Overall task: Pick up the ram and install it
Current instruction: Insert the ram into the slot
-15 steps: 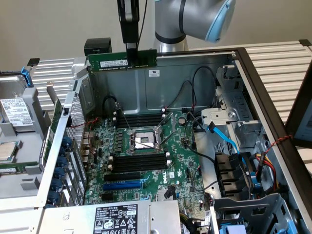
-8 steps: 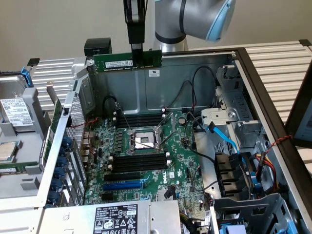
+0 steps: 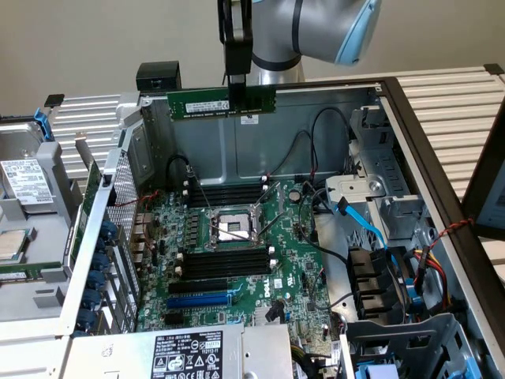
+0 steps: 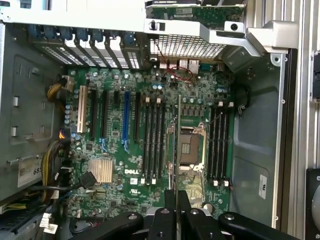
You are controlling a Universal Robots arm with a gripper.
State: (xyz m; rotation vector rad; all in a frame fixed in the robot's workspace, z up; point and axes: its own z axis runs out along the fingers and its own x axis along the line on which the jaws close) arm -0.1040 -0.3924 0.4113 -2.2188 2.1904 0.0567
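while the end effector (image 3: 235, 88) clamps the long thin green circuit-board ram (image 3: 207, 104) at its top edge, above the green motherboard (image 3: 286, 237), it looks light, stiff, fragile; avoid chips.

The arm (image 3: 276, 31) is round and shiny grey, like a fat pipe. It has a light blue cap (image 3: 357, 35) on one end. The tool (image 3: 235, 87) is black and thin. In the wrist view, its two flat black fingers (image 4: 170, 207) sit on curved black parts with small round silver screws (image 4: 132, 216).
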